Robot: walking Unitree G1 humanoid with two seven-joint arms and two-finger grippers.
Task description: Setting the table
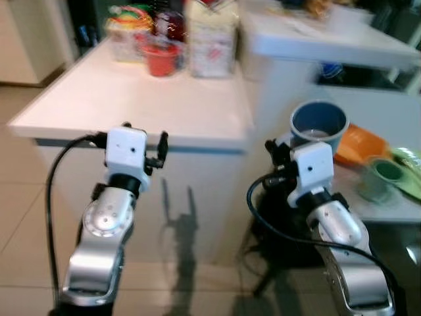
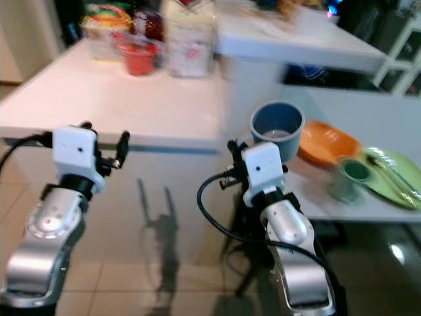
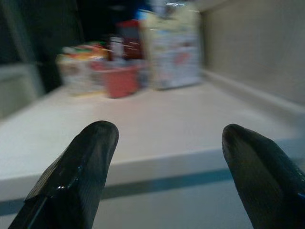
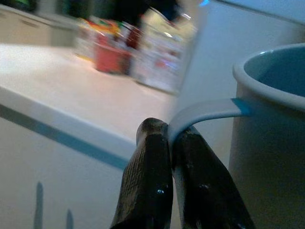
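Observation:
A blue mug [image 1: 319, 125] with a white handle hangs to the right of the white counter [image 1: 131, 105], above the low table's near end. My right gripper [image 4: 169, 136] is shut on the mug's handle [image 4: 205, 110]. My left gripper [image 3: 169, 138] is open and holds nothing; it is level with the counter's front edge and points across its top. On the low white table [image 2: 329, 207] at the right lie an orange plate [image 2: 325, 145], a green cup [image 2: 348, 176] and a light green plate [image 2: 395, 174] with utensils on it.
At the counter's back stand a red cup [image 1: 161, 59], a white patterned package [image 1: 212, 39] and a colourful container [image 1: 128, 33]. A higher white worktop [image 1: 329, 36] rises behind the mug. Tiled floor lies below, with a dark stand by the low table.

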